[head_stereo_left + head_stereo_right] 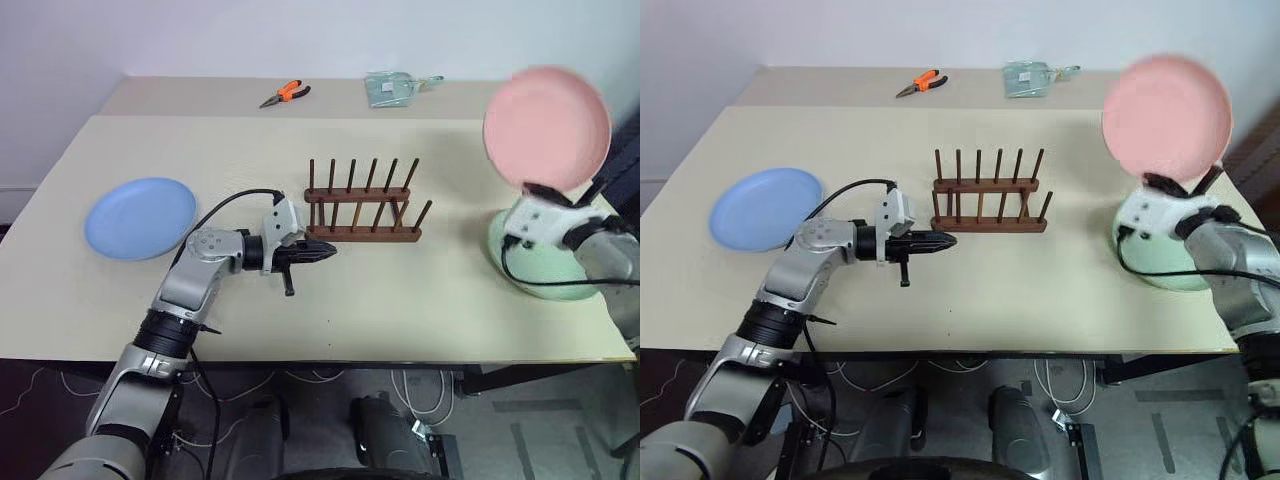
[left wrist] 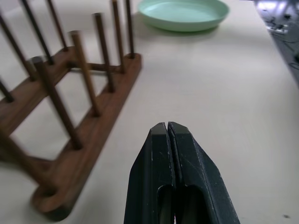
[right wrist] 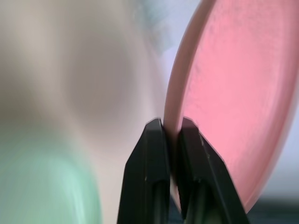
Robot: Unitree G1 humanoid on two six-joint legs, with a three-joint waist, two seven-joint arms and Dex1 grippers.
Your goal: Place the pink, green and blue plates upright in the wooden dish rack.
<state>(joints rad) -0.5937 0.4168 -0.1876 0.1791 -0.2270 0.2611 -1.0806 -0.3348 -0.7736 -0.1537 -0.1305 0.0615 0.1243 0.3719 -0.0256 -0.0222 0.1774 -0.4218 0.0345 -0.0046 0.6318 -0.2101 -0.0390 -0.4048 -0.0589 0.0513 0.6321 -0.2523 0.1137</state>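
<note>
The pink plate (image 1: pixel 546 127) is held up on edge in the air at the table's (image 1: pixel 420 300) right side, its rim pinched between the fingers of the right end effector (image 3: pixel 172 128), just above the green plate (image 1: pixel 545 265) lying flat there. The wooden dish rack (image 1: pixel 362 212) stands empty mid-table, with the left end effector (image 1: pixel 322 252) clamped shut on nothing just beside its left end. The blue plate (image 1: pixel 140 217) lies flat far left.

Every slot of the rack (image 1: pixel 362 203) is left free between its pegs. Open surface (image 1: pixel 440 290) is found between the rack and the green plate (image 1: pixel 540 268). The rack's left end is crowded by the left claw (image 1: pixel 318 252).
</note>
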